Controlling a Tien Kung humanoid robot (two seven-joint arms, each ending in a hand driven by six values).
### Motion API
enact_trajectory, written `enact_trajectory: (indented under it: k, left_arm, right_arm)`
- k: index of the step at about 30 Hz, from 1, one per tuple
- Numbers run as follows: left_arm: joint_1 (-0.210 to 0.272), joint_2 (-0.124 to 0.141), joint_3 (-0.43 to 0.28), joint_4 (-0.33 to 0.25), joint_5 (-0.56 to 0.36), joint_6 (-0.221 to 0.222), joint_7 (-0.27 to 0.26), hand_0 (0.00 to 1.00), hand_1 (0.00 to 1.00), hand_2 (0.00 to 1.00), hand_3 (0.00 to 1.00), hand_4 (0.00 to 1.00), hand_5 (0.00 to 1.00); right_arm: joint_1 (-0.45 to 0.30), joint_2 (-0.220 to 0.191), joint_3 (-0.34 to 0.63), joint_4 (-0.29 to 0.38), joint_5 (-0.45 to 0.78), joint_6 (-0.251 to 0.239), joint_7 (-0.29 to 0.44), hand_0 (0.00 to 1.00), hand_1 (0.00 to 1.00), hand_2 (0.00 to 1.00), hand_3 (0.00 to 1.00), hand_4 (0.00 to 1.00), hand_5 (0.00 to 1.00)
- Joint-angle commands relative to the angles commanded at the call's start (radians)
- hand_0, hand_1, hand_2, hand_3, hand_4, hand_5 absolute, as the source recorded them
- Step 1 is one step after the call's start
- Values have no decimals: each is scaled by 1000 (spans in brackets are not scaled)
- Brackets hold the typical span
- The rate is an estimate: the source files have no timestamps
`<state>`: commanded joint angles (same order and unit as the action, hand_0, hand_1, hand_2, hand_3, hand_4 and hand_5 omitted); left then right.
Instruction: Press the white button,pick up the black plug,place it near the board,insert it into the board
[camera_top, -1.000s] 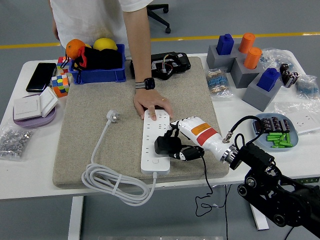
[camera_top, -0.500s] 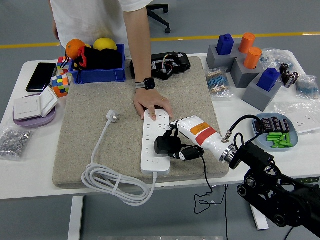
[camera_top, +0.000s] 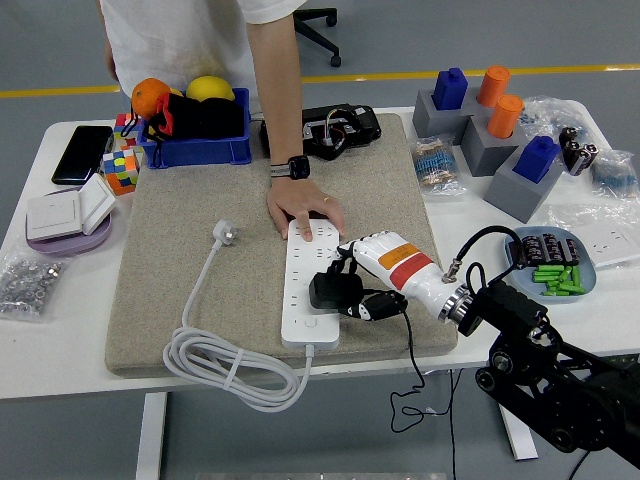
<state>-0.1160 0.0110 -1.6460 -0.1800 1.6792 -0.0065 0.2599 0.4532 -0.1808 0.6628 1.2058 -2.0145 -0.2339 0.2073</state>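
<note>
1. The right hand (camera_top: 362, 285) is clamped on the black plug (camera_top: 335, 290), fingers curled round its body, and holds it on the right-hand row of sockets of the white power strip (camera_top: 311, 283).
2. The strip lies lengthwise on the beige mat (camera_top: 190, 210) that covers the middle of the bench (camera_top: 60, 340); its white cable (camera_top: 225, 370) coils at the mat's near edge.
3. A person's hand (camera_top: 305, 210) presses flat on the far end of the strip, steadying it.
4. Progress, as I judge it: the pick-up and the carry to the board look done, and the insertion is under way. Whether the pins are fully seated cannot be told from this view, nor whether the white button (camera_top: 311, 322) at the strip's near end has been pressed.
5. Left to do: push the plug home, if it is not already, and let go.
6. Against the earlier frames, almost nothing differs: plug, strip and the person's hand lie as before, and the robot's forearm has only shifted slightly.
7. The left arm is out of view.
</note>
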Motion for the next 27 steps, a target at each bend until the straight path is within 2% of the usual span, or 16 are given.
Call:
enact_trajectory:
  k: [27]
  left_arm:
    - [5,1,2,0,7,-2,1,470,495,509,578,567,286]
  right_arm:
    - [15,18,-44,-23,-9,4,-27,177,105,133,549,746,2]
